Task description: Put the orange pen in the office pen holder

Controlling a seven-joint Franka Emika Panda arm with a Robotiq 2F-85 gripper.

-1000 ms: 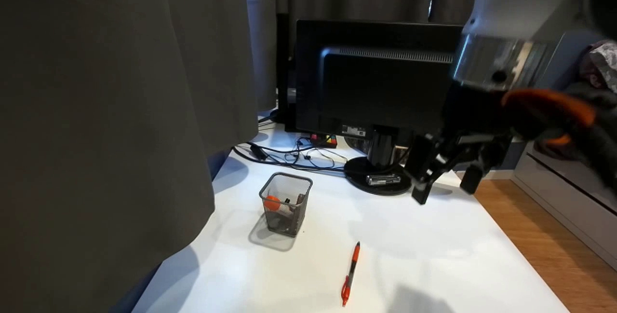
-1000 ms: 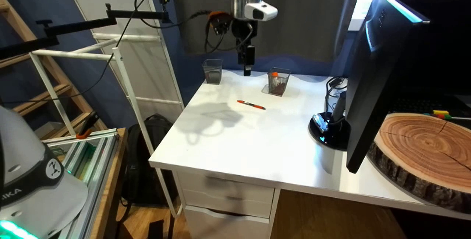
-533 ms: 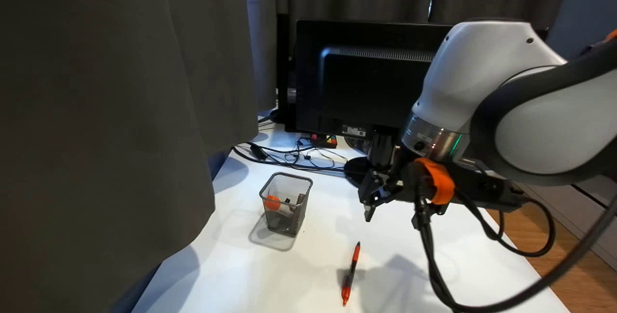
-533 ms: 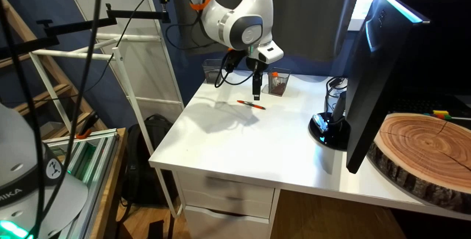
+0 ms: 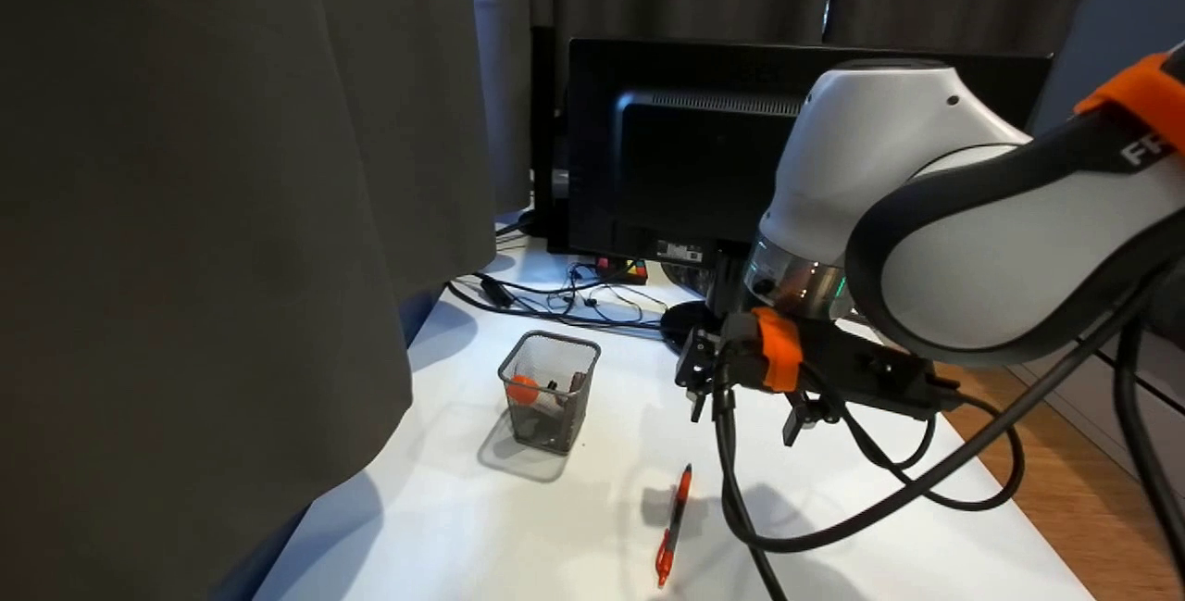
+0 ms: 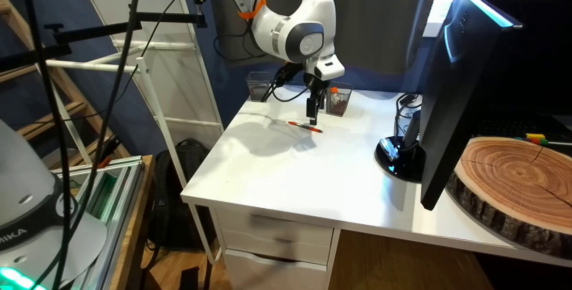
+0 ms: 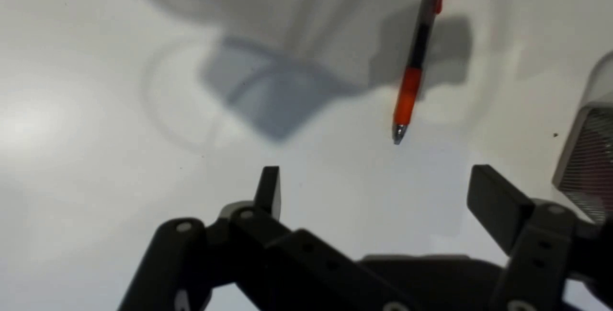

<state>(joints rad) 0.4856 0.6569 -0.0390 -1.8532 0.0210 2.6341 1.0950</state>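
Has come down with the tool [image 7: 377,190] toward the worktop [image 6: 254,182] during the last second, and nearer to the slim orange pen [image 7: 419,50]; in the latest half second, only with a small shift. Holds the fingers wide apart, with nothing between. For the task, seems to mean the approach, with one more alignment probably needed before any grasp. Can find the pen flat on the worktop, not moved, ahead of the fingertips in the wrist view: metal tip toward the tool, then orange grip, black band, smoky barrel and red clip. Farther and to the left in an exterior view, can see the square wire-mesh pen holder [image 5: 537,425] upright, with this pen not yet inside.
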